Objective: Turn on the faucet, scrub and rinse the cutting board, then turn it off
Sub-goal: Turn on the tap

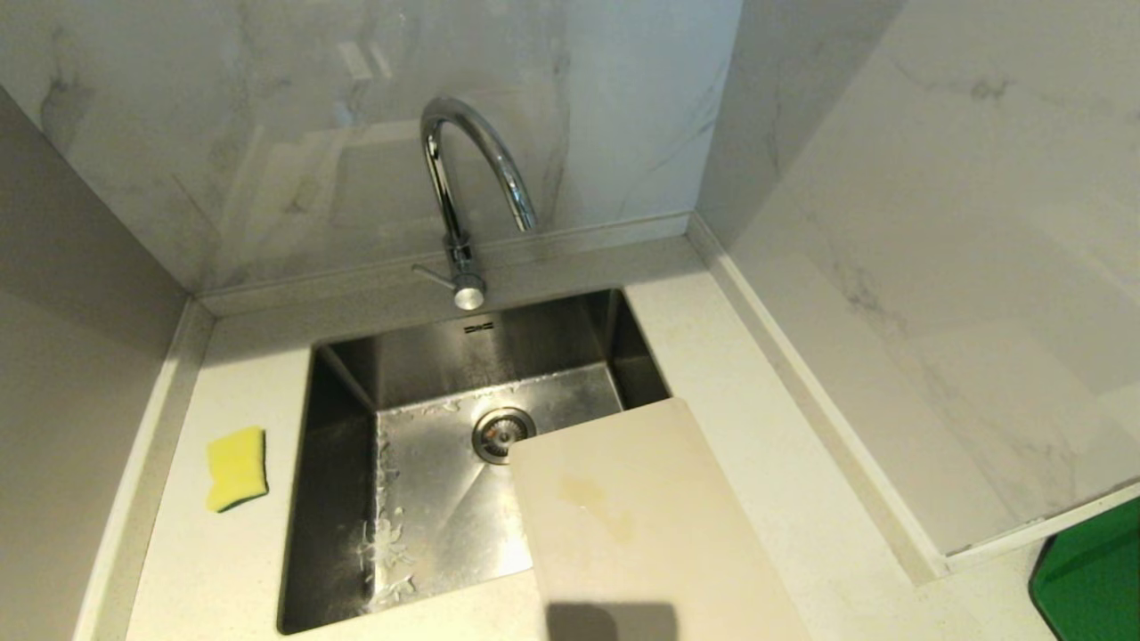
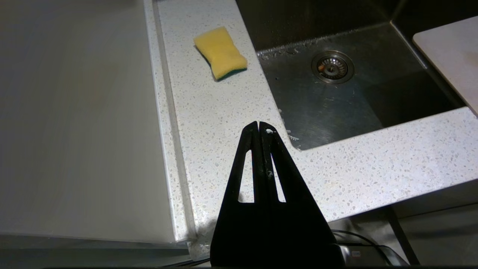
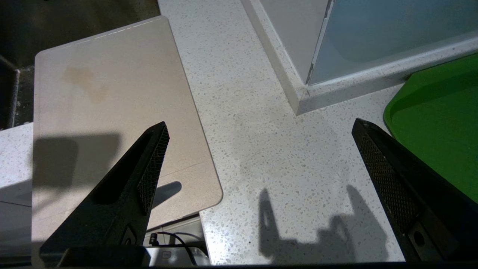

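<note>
Nearest of all, the left tool hangs over the front strip of the speckled white worktop, its two black fingers pressed flat together and clenched on nothing. Just beyond its tip lies the front left corner of the steel sink, and farther along the left rim a yellow sponge with a green underside rests on the worktop, apart from the basin.

Over on the other side, the right tool hangs with its mesh-faced fingers spread wide, released and empty. One finger stands above the near end of the cutting board, the other above bare worktop close to a green tray at the right edge.

From the head view, the cutting board lies flat across the front right corner of the sink, its far end jutting out over the basin close to the drain, the rest bearing on the worktop. A faint yellowish stain marks its upper face. The faucet stands behind the sink at the middle of the back rim, its chrome arch curving forward and to the right, the thin lever sticking out to the left at its base. No water is coming from the spout. Marble-look walls close in the corner behind and to the right.
</note>
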Robot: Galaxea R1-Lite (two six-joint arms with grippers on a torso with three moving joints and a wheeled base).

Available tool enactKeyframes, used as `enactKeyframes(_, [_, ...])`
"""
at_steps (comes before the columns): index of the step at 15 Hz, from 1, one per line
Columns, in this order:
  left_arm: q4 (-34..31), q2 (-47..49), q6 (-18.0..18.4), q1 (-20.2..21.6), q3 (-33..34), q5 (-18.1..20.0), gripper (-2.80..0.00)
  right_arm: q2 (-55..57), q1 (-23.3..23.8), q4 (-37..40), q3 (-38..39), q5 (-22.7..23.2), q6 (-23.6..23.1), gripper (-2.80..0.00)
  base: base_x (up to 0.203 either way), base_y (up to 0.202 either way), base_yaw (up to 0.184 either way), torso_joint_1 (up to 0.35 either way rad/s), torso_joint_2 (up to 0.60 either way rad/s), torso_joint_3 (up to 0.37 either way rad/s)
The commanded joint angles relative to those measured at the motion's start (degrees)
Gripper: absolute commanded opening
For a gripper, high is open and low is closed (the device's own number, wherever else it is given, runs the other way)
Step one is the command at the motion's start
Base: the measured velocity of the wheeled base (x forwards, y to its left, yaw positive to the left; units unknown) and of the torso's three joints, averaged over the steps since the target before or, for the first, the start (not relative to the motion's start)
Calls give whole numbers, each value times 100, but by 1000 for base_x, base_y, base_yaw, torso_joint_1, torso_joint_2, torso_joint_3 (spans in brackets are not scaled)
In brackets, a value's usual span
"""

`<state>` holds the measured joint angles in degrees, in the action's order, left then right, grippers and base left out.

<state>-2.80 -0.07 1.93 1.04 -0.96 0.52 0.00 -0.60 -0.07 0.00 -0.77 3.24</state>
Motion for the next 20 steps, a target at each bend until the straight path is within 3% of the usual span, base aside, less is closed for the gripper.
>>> enactKeyframes(1, [-1,-20,1,2,0,0,-280,-9,-2,-1,9,-2,1,0,0,0,0,0,0,0])
enactKeyframes(11, [-1,-20,-210,2,-13,-88,-280,-9,-2,-1,9,-2,1,0,0,0,0,0,0,0])
enactKeyframes(14, [-61,-20,-159,2,-36,-79,-280,-9,-2,-1,9,-2,1,0,0,0,0,0,0,0])
enactKeyframes(18, [-141,0,174,2,-80,-63,-280,-9,-2,-1,9,-2,1,0,0,0,0,0,0,0])
enactKeyframes(20, [-362,427,263,5,-330,-46,-280,-9,-2,-1,9,-2,1,0,0,0,0,0,0,0])
